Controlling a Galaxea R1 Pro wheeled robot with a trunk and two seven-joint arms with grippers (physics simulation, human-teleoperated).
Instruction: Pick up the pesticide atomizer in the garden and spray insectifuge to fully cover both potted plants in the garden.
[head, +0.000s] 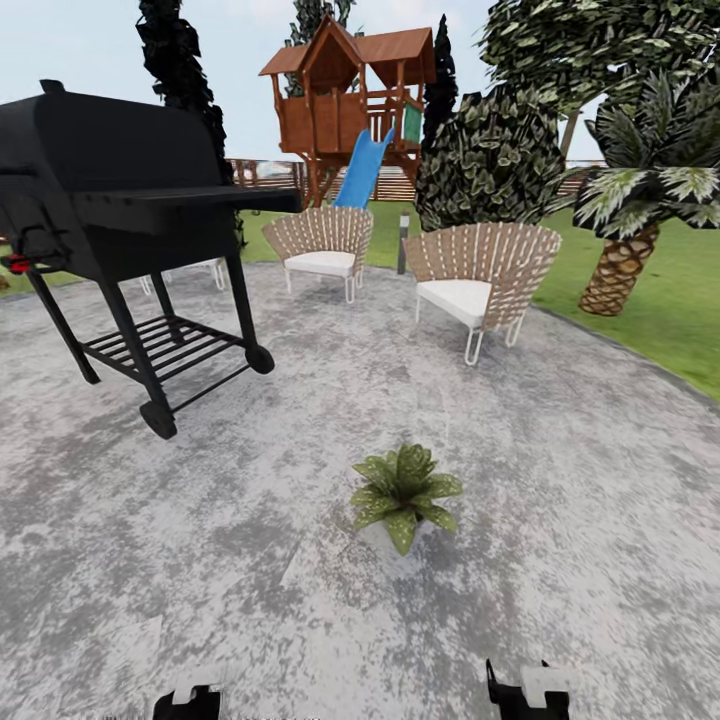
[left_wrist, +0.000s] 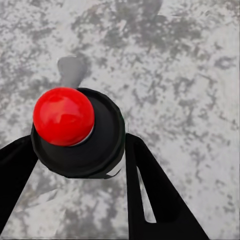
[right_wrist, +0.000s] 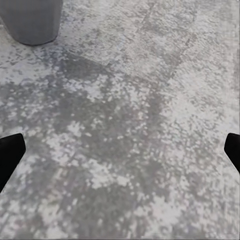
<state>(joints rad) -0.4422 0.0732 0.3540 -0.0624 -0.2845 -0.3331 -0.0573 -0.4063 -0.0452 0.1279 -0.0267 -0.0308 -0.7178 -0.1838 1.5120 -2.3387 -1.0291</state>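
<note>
My left gripper (left_wrist: 77, 150) is shut on the pesticide atomizer (left_wrist: 64, 116), seen from above as a red top on a dark round body between the two black fingers (left_wrist: 150, 185). On the grey stone patio of the garden, a broad-leaved potted plant (head: 403, 495) stands a little ahead of me, between my two arms. Its pale grey pot (right_wrist: 31, 20) appears in the right wrist view, just beyond my right gripper (right_wrist: 122, 150), which is open over bare stone. Both grippers, left (head: 190, 702) and right (head: 530, 692), sit low at the near edge of the head view.
A black wheeled grill (head: 120, 200) stands at the left. Two wicker chairs (head: 322, 245) (head: 482, 275) sit ahead, with a wooden playhouse (head: 350, 100) and blue slide behind. A bush (head: 490, 160), a palm (head: 630, 230) and lawn (head: 660, 300) lie to the right.
</note>
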